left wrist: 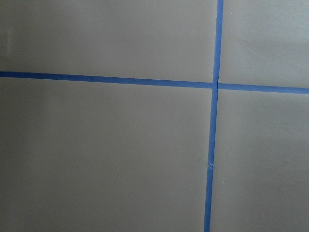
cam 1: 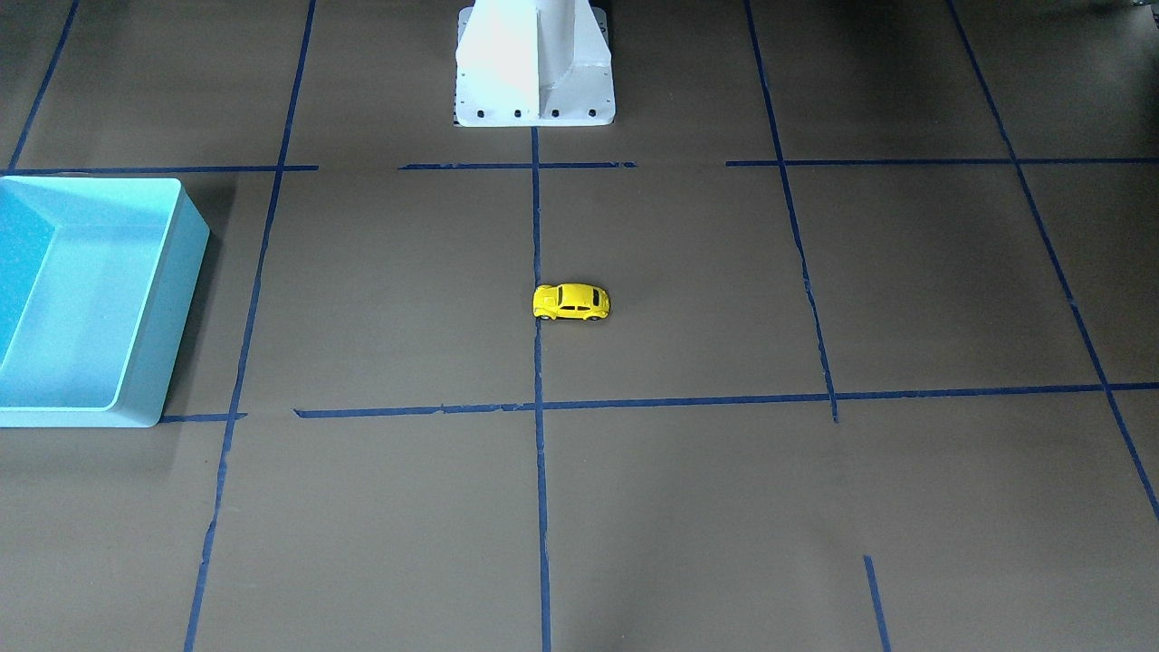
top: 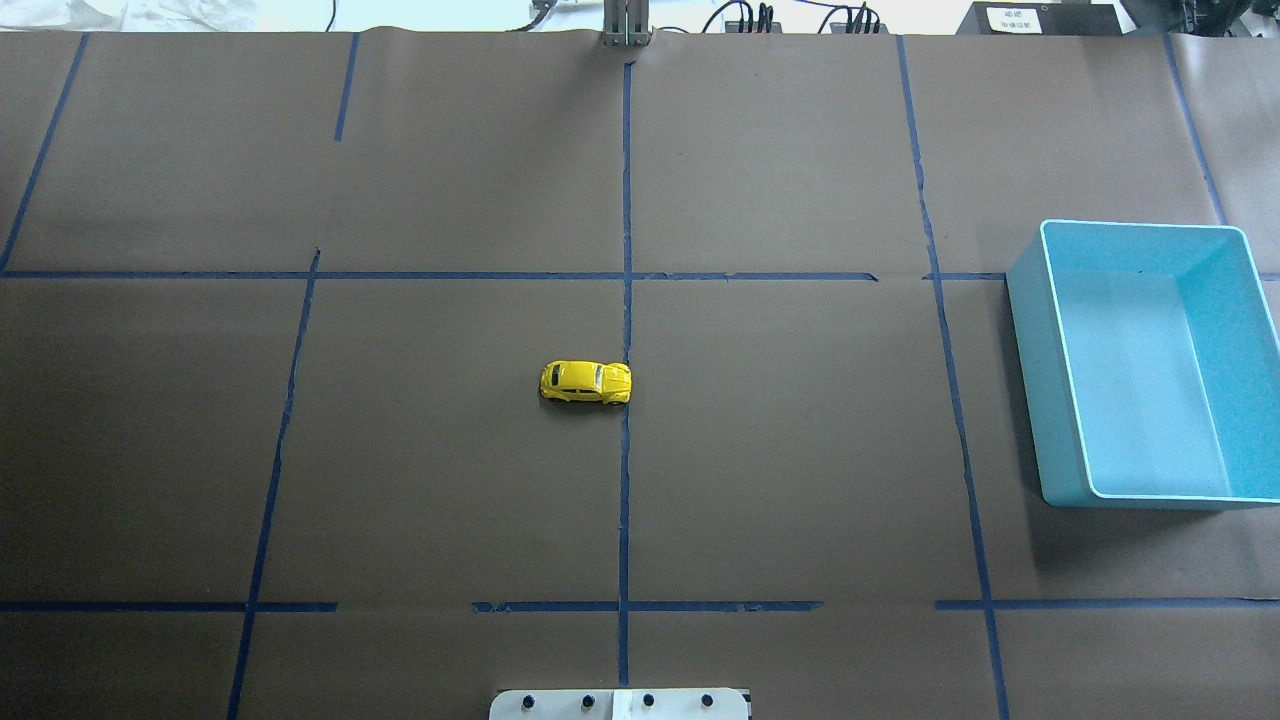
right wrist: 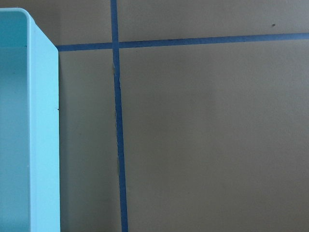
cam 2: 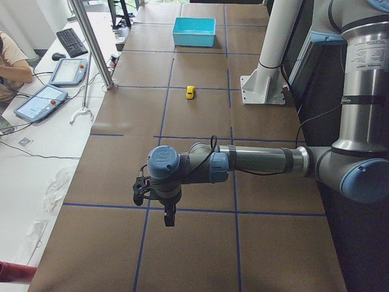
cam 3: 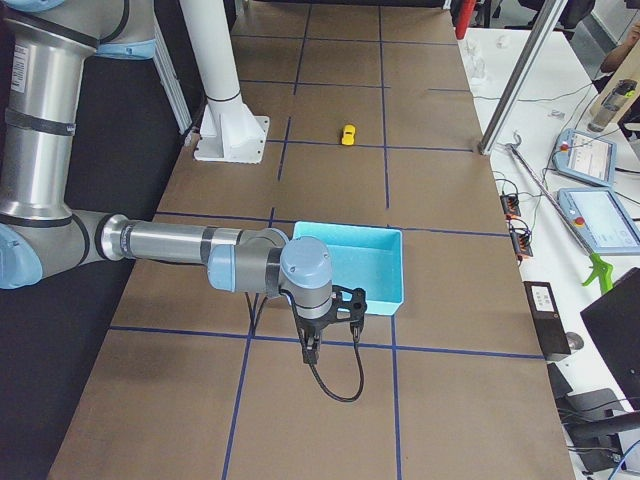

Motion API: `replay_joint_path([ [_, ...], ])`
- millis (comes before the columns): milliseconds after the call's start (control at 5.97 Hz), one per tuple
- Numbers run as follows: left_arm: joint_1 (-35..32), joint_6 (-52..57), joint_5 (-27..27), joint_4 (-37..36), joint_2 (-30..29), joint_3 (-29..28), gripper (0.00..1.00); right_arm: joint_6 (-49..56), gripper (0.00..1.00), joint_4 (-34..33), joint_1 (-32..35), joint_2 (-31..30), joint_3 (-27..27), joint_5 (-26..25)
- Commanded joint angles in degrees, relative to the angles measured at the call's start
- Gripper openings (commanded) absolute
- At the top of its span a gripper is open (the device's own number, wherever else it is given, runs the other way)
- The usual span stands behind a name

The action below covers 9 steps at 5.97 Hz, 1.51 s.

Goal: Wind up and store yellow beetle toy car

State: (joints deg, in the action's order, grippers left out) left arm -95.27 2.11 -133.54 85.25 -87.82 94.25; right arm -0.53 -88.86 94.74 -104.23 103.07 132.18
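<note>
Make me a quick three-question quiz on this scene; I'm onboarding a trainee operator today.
1. True or false: the yellow beetle toy car lies inside the light blue bin.
2. One end of the car touches: A) the centre tape line, B) the bin, C) neither.
3. On which arm's side of the table does the bin stand?
Key: 1 false; 2 A; 3 the right arm's.

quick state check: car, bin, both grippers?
yellow beetle toy car: upright on its wheels on the table, one end at the centre tape line, nothing touching it.
light blue bin: upright, empty, on the robot's right side.
left gripper: points down above bare table, far from the car; fingers open or shut, cannot tell.
right gripper: points down beside the bin; fingers open or shut, cannot tell.
</note>
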Motion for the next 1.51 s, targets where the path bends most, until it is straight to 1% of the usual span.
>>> replay_joint_path([
  [0,0.0,0.0,0.0,0.0,0.1,0.1,1.00,0.0,1.00,0.0,0.0,0.0,-0.1,0.0],
  [335,0.0,0.1,0.0,0.2,0.0,-0.1,1.00,0.0,1.00,0.0,0.0,0.0,0.1,0.2],
  [502,0.0,0.0,0.0,2.2,-0.1,0.3,1.00,0.0,1.00,0.0,0.0,0.0,0.0,0.2],
  [837,0.0,0.1,0.0,2.6,0.2,-0.4,1.00,-0.1,1.00,-0.3,0.0,0.0,-0.2,0.4],
  [1005,0.8,0.1,0.0,2.7,0.0,-0.2,1.00,-0.1,1.00,-0.3,0.0,-0.1,-0.3,1.3],
  [1172,0.9,0.1,-0.1,2.7,0.1,0.5,1.00,-0.1,1.00,-0.1,0.0,-0.1,-0.3,1.3],
  [1339,1.1,0.1,0.0,4.3,-0.2,0.3,1.00,0.0,1.00,-0.1,0.0,-0.1,-0.3,0.5],
])
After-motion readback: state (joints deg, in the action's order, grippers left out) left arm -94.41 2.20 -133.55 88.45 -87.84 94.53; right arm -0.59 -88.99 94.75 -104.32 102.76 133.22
